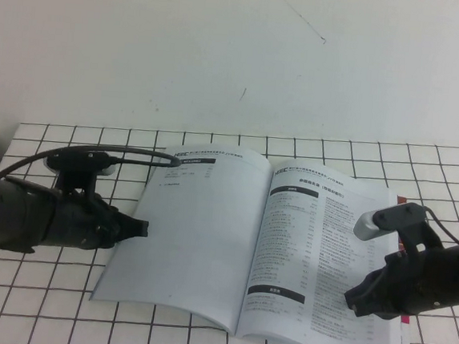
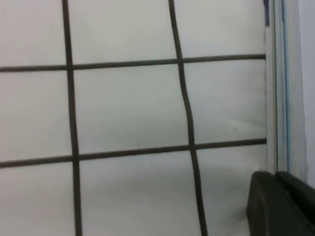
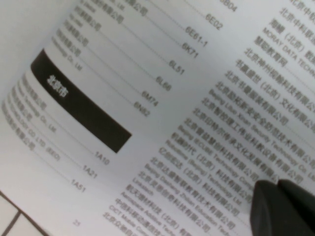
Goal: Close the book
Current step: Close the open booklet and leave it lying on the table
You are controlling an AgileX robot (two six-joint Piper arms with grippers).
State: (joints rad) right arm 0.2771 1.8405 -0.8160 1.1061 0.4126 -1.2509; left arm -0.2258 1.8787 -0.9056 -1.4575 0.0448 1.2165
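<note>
Gridded table (image 1: 33, 300) | 1 book (image 1: 207, 242), open | left tool (image 1: 142, 229) closed, beside | right tool (image 1: 353, 299) closed, above

Close view from my left wrist. A white surface (image 2: 128, 108) fills most of the frame, ruled with thin black grid lines (image 2: 72, 123); one upright line wavers slightly near the middle. Down the right side runs the pale edge of the book (image 2: 281, 83), with a thin blue line along it. My left gripper (image 2: 276, 196), black with its fingers pressed together, pokes in at the lower right corner, its tip just beside that edge.
</note>
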